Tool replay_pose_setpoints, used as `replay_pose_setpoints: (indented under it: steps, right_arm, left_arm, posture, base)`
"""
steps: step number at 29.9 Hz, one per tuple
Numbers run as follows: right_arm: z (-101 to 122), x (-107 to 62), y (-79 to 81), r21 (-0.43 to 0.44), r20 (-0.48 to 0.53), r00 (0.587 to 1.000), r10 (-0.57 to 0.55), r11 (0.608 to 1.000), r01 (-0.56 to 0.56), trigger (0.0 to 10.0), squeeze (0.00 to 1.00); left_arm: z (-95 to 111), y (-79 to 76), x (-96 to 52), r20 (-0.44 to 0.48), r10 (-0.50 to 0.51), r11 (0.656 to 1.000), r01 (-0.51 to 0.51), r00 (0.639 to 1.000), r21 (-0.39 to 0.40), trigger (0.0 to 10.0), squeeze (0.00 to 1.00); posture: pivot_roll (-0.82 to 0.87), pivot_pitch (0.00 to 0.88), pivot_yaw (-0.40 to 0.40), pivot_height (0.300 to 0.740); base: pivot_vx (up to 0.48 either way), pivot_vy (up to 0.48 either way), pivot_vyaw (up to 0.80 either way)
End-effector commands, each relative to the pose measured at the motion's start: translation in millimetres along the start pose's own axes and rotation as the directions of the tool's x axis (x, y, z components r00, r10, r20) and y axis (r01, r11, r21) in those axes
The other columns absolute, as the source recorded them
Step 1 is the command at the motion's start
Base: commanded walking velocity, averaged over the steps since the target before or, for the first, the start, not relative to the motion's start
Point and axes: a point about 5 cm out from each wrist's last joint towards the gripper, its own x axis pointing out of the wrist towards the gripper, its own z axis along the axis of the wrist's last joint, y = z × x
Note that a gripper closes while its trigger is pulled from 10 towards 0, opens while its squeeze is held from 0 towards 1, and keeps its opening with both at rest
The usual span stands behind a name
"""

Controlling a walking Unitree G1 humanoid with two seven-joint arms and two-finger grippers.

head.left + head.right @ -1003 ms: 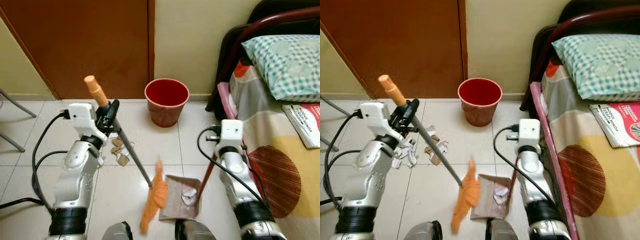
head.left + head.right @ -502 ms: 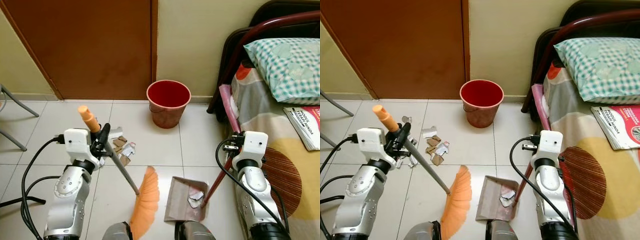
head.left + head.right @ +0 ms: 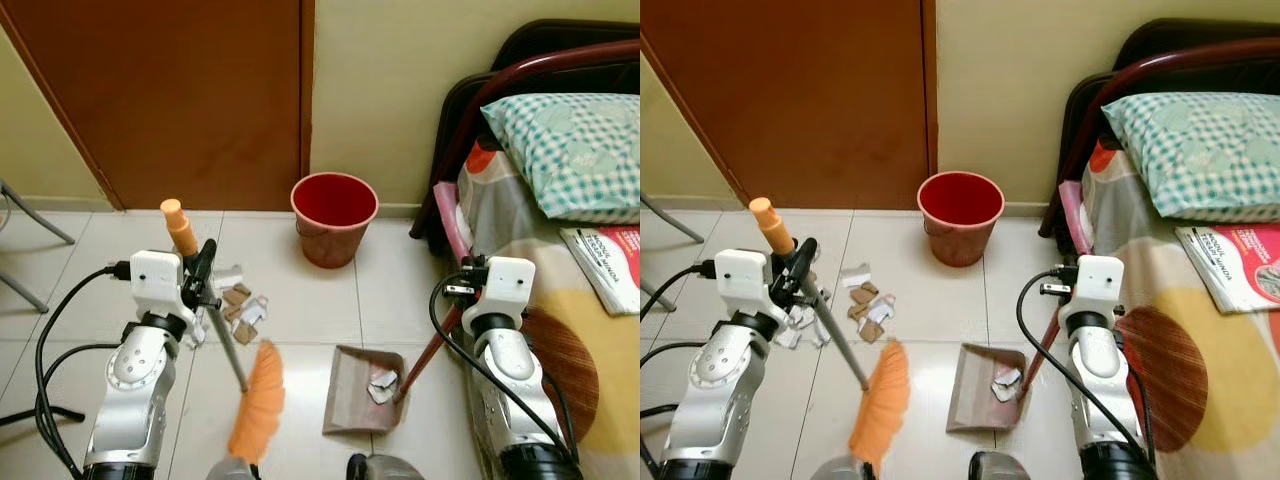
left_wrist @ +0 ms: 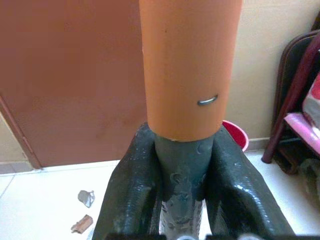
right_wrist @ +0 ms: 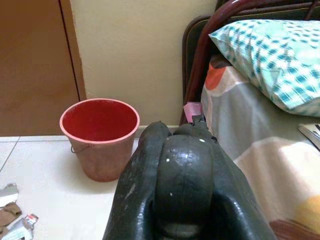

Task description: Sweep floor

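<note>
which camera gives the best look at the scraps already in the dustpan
The left eye view: it looks down into the dustpan, where a few pale scraps lie by its handle, held in the right pincer. The right eye view shows the same, slightly smaller. The wrist views look toward the bucket and loose litter instead.

Tiled floor (image 3: 300, 300) carries bucket (image 3: 334, 219), dustpan (image 3: 357, 392), scraps (image 3: 243, 307).

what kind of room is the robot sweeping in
Most likely a bedroom in a home: a bed with a checked pillow stands on the right, a brown wooden door is ahead, and the floor is pale tile.
</note>
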Motion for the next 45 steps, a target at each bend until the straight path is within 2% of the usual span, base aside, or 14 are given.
replay_pose_setpoints:
  steps: [1,7,20,33,45]
  right_arm:
    - [7,-0.6,-2.4,-0.003,0.028,1.000,0.002,1.000,-0.002,10.0,0.00]
    - [6,-1.6,-3.1,-0.012,0.023,1.000,0.009,1.000,-0.009,10.0,0.00]
    - [7,1.1,-1.0,-0.022,0.026,0.999,0.024,0.999,-0.023,10.0,0.00]
    - [5,2.2,3.0,-0.037,0.014,0.999,0.042,0.998,-0.042,10.0,0.00]
    - [14,8.5,5.6,0.006,0.024,0.998,0.057,0.998,-0.057,10.0,0.00]
  left_arm:
    - [5,0.5,-4.0,0.029,-0.001,0.998,-0.001,1.000,0.066,10.0,0.00]
    - [4,-1.7,-5.9,0.027,0.005,0.998,-0.006,1.000,0.066,10.0,0.00]
    - [16,1.6,3.2,0.086,0.029,0.993,-0.038,0.996,0.112,10.0,0.00]
    - [13,-7.7,3.5,0.077,0.010,0.994,-0.019,0.997,0.105,10.0,0.00]
    - [2,-6.5,2.7,0.027,0.039,0.994,-0.042,0.999,0.104,10.0,0.00]
  posture:
    - [-0.01,0.058,-0.022,0.740]
    - [-0.01,0.063,-0.027,0.740]
    - [-0.02,0.074,-0.025,0.740]
    - [-0.02,0.078,-0.027,0.740]
    - [-0.03,0.085,-0.028,0.740]
  base:
    - [0.341,0.000,0.00]
    - [0.346,0.000,0.00]
    - [0.404,0.000,0.00]
    - [0.350,0.000,0.00]
    - [0.000,0.000,0.00]
